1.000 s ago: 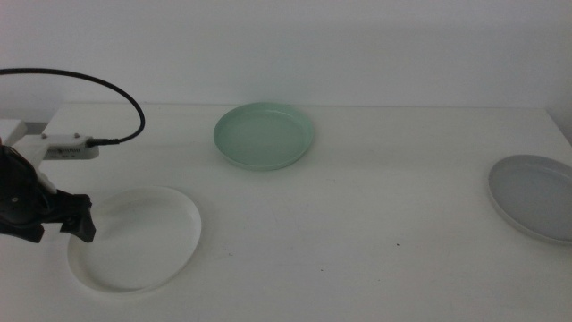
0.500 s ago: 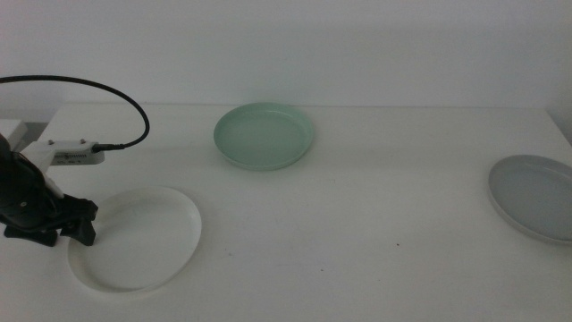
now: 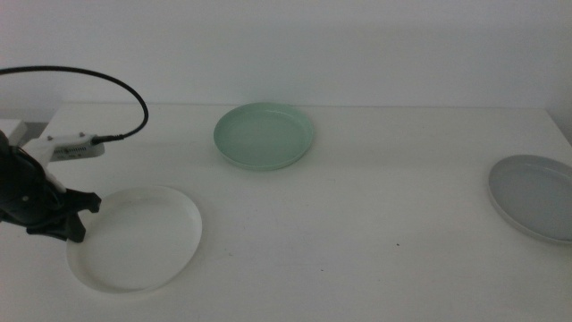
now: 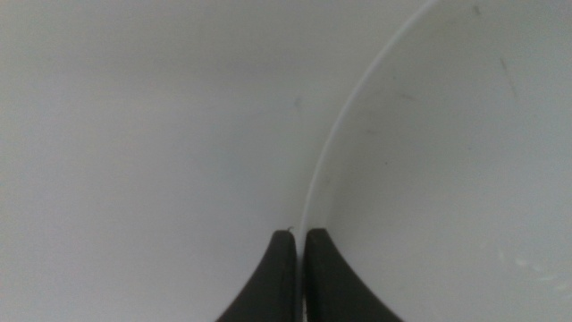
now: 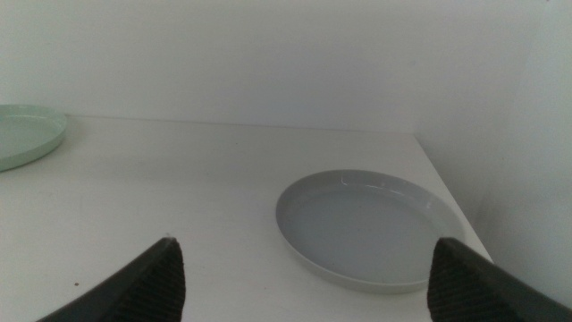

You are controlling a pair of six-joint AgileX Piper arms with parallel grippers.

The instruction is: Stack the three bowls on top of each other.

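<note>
The white bowl (image 3: 138, 237) lies at the front left of the table. My left gripper (image 3: 79, 217) is at its left rim. In the left wrist view the two jaws (image 4: 298, 237) are pressed together on the thin rim of the white bowl (image 4: 447, 161). The mint green bowl (image 3: 264, 136) sits at the back middle. The grey bowl (image 3: 536, 195) sits at the right edge. My right gripper (image 5: 306, 246) is open and empty, a short way in front of the grey bowl (image 5: 366, 224), and is out of the middle view. The mint green bowl (image 5: 22, 130) shows far off.
The white table (image 3: 357, 233) ends at a white wall behind. A black cable (image 3: 107, 85) arcs over the left arm. The table's right edge runs close past the grey bowl.
My left gripper has shifted slightly and its wrist has turned at the white bowl's left rim. The three bowls stay where they were.
</note>
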